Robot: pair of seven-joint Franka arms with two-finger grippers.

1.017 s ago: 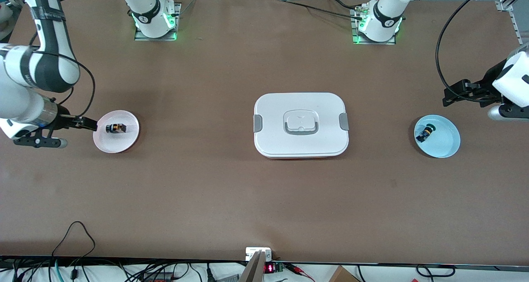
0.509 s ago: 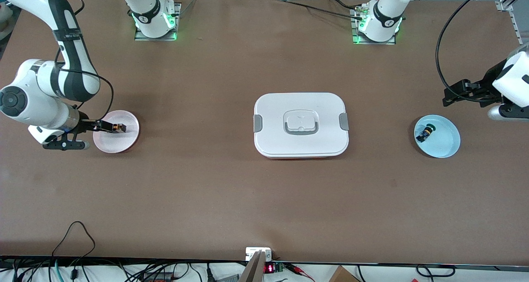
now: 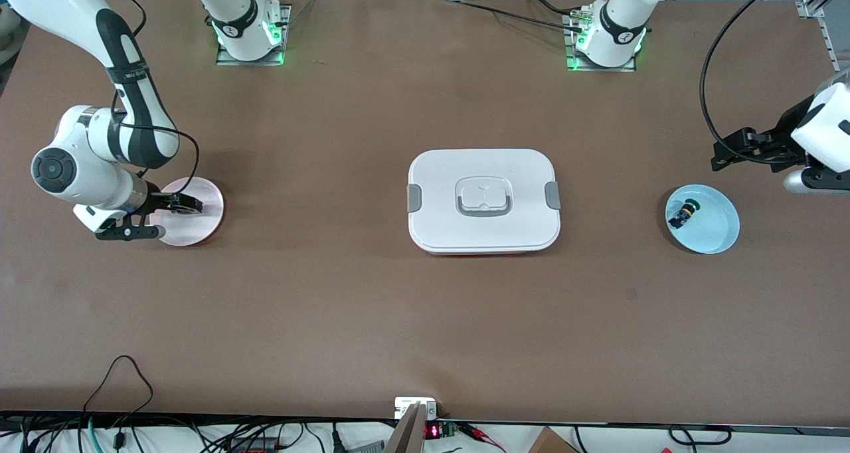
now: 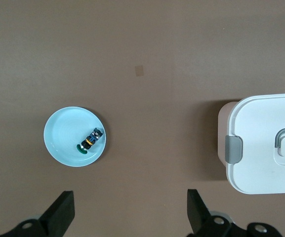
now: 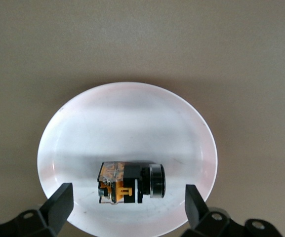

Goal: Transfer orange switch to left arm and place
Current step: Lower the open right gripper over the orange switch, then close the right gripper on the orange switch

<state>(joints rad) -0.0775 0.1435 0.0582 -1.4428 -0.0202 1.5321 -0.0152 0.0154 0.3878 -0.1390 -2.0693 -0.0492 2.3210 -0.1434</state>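
The orange switch (image 5: pixel 130 183), black with an orange body, lies on its side in a pink plate (image 5: pixel 127 118) at the right arm's end of the table. My right gripper (image 5: pixel 127 197) hangs open over that plate (image 3: pixel 207 226), one finger on each side of the switch and neither touching it. In the front view the right gripper (image 3: pixel 189 204) covers the switch. The white box (image 3: pixel 483 200) sits at the table's middle. My left gripper (image 3: pixel 720 153) waits open and empty above the table at the left arm's end.
A light blue plate (image 3: pixel 720 235) near the left gripper holds a small switch with blue and green parts (image 3: pixel 682 214). The left wrist view shows that plate (image 4: pixel 63 133), its switch (image 4: pixel 89 142) and one end of the box (image 4: pixel 265 143).
The right arm has come down toward the pink plate, bringing its open gripper closer to the switch. The left arm has not moved.
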